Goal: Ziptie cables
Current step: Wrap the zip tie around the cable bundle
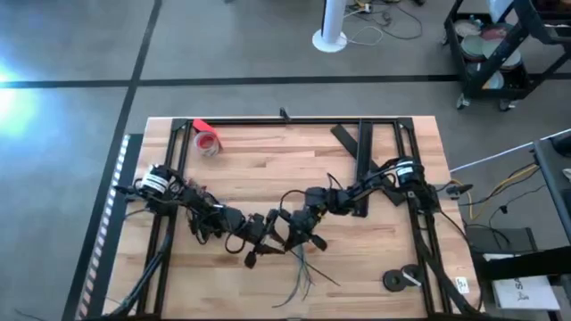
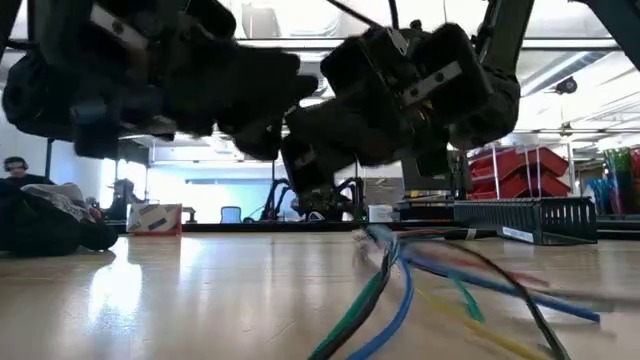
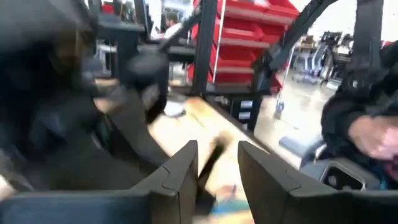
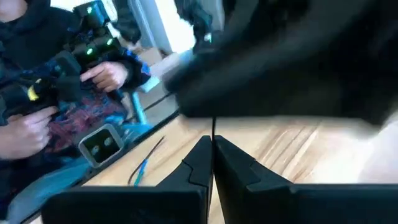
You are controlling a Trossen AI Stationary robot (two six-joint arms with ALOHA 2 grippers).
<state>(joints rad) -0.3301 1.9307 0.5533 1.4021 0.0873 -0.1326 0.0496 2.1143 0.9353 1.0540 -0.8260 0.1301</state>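
Note:
The cables [image 1: 302, 267] lie fanned out on the wooden table toward its near edge, green, blue and dark; the low view shows the bundle [image 2: 395, 275] resting on the tabletop. My right gripper [image 4: 212, 158] hovers just above the far end of the bundle [image 1: 308, 234], shut on the thin dark ziptie [image 4: 213, 127]. My left gripper [image 3: 216, 171] is open beside it on the left [image 1: 265, 239]. A blurred dark strip [image 3: 210, 158] shows between its fingers; whether they touch it I cannot tell. My right gripper pinches the ziptie between its two fingertips. A short, thin, dark length of it [image 4: 213, 132] sticks straight out past the fingertips, clear of the table. Which end of the ziptie this is cannot be seen.
A red tape roll [image 1: 207, 141] lies at the far left and wide flat black strips [image 1: 361, 147] at the far right. Dark round parts [image 1: 401, 279] sit near the right front corner. A person's hands [image 4: 102, 74] hold a controller beyond the table.

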